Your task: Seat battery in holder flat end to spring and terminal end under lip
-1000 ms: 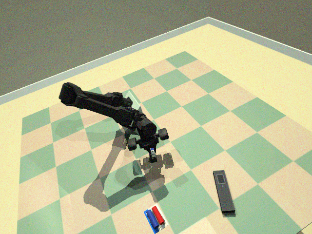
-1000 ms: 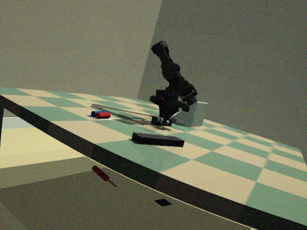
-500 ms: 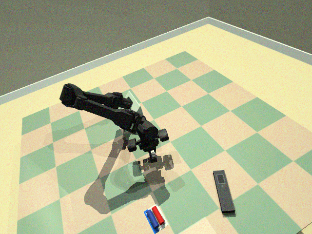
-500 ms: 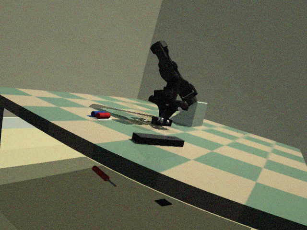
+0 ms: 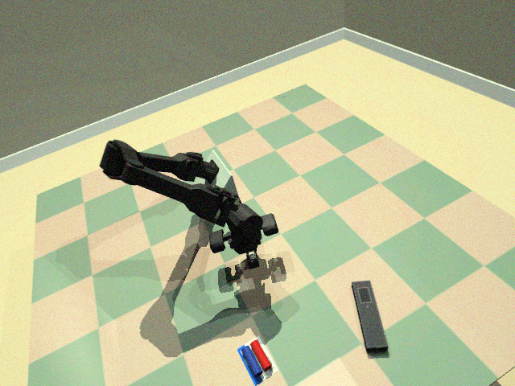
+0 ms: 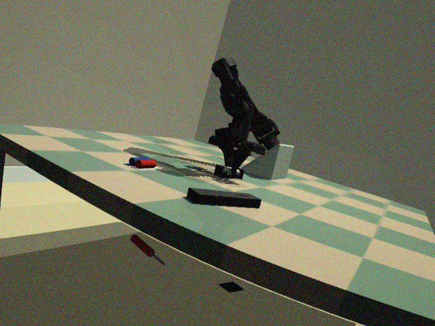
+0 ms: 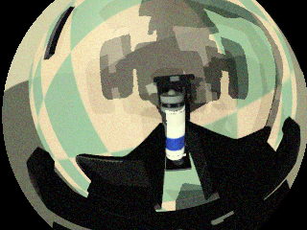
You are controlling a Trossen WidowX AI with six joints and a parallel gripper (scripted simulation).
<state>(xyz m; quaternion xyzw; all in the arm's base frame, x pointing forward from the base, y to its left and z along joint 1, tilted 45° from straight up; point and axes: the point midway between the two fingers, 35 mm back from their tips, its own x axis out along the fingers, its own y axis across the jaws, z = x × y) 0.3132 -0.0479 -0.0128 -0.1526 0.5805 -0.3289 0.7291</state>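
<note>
Clamping the battery (image 7: pixel 173 129) lengthwise between its fingers above the checkered table (image 5: pixel 374 199), the gripper (image 5: pixel 252 258) hangs directly over the holder (image 5: pixel 369 314), whose long axis runs near-to-far.

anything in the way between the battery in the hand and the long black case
Nothing visible. The hand holds the battery; no object shows between it and the black case. The red and blue cylinders sit aside.
</note>
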